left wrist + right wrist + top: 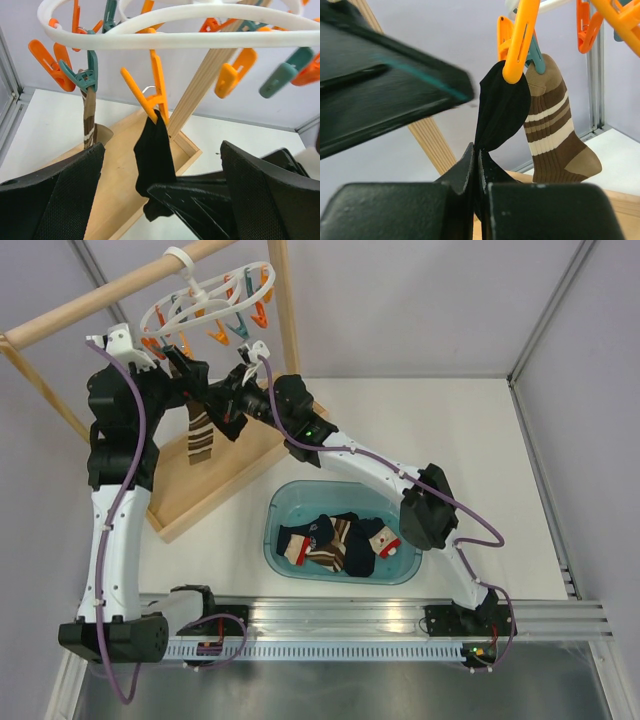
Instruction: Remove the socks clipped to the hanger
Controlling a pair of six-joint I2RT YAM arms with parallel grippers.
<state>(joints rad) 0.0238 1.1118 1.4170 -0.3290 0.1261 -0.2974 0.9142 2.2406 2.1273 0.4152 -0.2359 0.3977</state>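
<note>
A: Arms, entry one. Build?
B: My left arm [108,530] and right arm [372,468]: white link shells, black joint housings. A purple cable [141,430] is strung along each, looping loose by the bases [455,621].
A: Lights?
B: Green LED [311,430] on my right arm's upper joint. Red-orange glow at the bases.
A: Fingers [60,195]?
B: Matte black, with a fine mesh texture on the faces.

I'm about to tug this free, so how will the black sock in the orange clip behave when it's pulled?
Probably floppy: the black sock hangs creased and folds where the right gripper pinches it. Likely light, since one orange clip holds it. It may stretch before slipping out, and the hanger could swing.
</note>
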